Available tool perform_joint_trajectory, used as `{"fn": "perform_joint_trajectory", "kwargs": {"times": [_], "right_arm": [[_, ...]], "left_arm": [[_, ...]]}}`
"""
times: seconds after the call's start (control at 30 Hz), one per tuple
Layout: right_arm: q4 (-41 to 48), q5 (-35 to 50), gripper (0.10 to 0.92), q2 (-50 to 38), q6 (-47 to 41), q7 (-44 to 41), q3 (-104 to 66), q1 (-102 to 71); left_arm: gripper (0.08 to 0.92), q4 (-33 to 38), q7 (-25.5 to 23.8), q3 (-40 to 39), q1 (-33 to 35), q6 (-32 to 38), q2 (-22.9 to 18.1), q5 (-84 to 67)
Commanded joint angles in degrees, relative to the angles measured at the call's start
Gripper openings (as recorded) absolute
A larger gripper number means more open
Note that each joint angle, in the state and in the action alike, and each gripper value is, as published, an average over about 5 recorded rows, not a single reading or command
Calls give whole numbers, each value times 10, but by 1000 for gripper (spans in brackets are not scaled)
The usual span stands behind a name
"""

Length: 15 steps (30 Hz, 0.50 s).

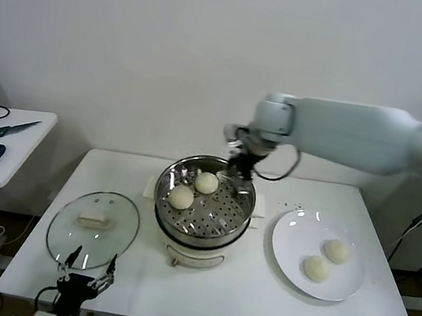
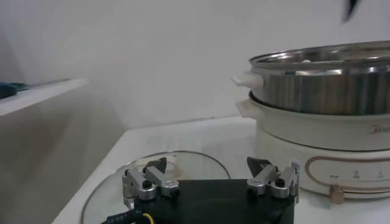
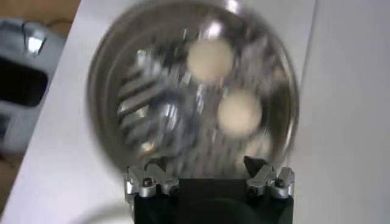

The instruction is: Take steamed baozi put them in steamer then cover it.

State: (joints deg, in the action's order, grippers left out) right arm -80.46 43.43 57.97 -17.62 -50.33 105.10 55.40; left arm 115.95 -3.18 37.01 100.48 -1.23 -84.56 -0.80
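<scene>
steamer [image 1: 204, 205]: sitting mid-surface, 2 steamed baozi [image 1: 193, 190] resting inside on the perforated floor
plate [image 1: 291, 257]: lying to the steamer's right, 2 buns waiting on it
cover [image 1: 93, 229]: lying flat on the surface left of the steamer, not on yet
right gripper [image 1: 240, 167]: hovering over the steamer's back rim, jaws spread, carrying nothing
left gripper [image 1: 85, 280]: idling just in front of the cover, jaws spread, empty
progress: approx half the loading is looking done; 2 buns + covering remaining

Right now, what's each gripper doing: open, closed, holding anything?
Left gripper: open, empty, low near the cover.
Right gripper: open, empty, above the steamer, which holds two baozi.
</scene>
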Motion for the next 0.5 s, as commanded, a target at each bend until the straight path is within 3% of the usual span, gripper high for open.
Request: {"fn": "perform_joint_trajectory", "kwargs": {"times": [0.03,0.5], "right_arm": [[-104,-127,823,-264,34,-31,97,25],[16,-249,823,-286,38,-24,-149,-298]], "left_arm": [[823,3,0,0,2,-1,2,0],[823,7,2,7,10,0,-7,5]]}}
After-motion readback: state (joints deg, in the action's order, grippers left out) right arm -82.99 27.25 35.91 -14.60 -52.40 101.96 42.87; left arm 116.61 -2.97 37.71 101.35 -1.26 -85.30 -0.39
